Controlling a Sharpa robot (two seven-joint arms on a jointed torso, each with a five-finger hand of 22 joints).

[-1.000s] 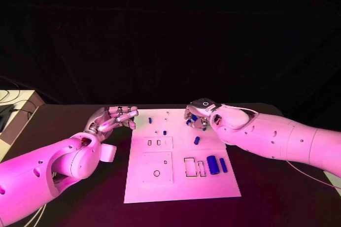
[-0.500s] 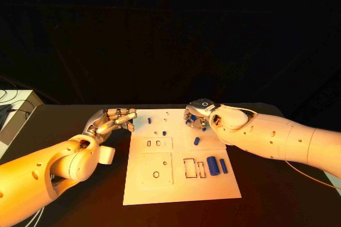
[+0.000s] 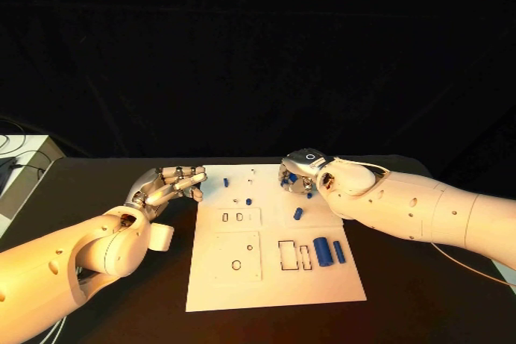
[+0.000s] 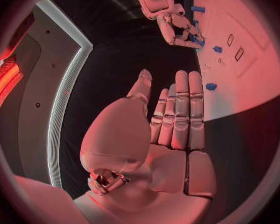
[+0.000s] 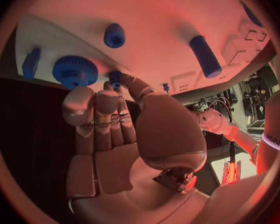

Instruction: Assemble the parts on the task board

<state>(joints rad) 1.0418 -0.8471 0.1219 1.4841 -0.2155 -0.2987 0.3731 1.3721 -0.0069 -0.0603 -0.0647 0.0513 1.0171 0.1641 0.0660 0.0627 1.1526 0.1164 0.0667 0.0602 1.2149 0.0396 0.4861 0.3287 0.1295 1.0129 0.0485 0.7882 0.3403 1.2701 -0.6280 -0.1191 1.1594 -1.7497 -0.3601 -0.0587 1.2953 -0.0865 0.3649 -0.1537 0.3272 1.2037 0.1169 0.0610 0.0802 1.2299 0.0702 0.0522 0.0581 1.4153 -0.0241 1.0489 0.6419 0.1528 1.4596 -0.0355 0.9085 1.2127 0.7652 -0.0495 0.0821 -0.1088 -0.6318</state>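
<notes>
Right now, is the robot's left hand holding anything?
No. The silver left hand is partly open, fingers close together, nothing in it.

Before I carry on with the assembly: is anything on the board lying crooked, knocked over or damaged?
Nothing stands out. The task board lies flat on the table. The two blue cylinders lie side by side beside the rectangular slots. The right hand is over the board's far right corner by the blue gear; the left hand hovers partly open off the board's left edge.

Warm light falls from above on the task board [image 3: 275, 284], which glows pale against a black table [image 3: 430, 314] and an unlit far background. Both wrist views bend straight edges (strongly toward the rim).
</notes>
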